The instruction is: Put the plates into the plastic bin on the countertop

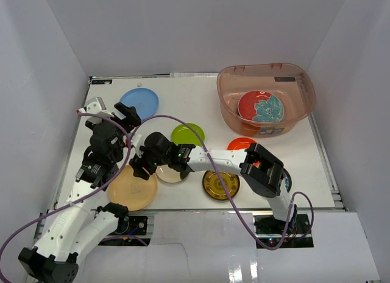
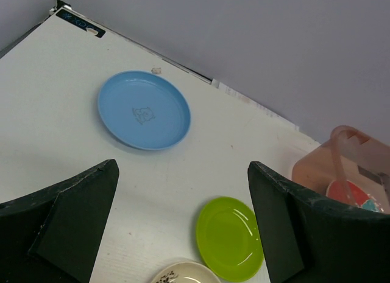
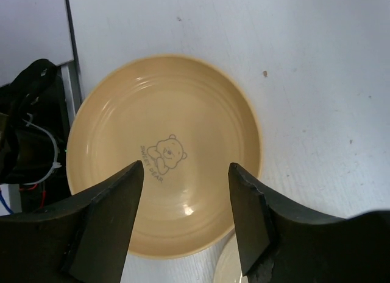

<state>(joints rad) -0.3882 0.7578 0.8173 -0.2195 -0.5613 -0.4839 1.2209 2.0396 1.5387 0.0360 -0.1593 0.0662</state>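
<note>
Plate (image 3: 164, 106) tan, glossy, w/ bear print; right claw (image 3: 186, 170) spread over it; left claw (image 2: 183, 167) apart.

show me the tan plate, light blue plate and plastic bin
tan plate (image 3: 163, 152), right wrist view, its centre
light blue plate (image 2: 144, 110), left wrist view, its centre
plastic bin (image 1: 256, 129), top external view, near wall

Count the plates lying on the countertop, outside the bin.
7: light blue far left, lime green centre, orange-red beside it, tan, cream and amber along the near edge. The right arm partly hides a dark one.
</note>
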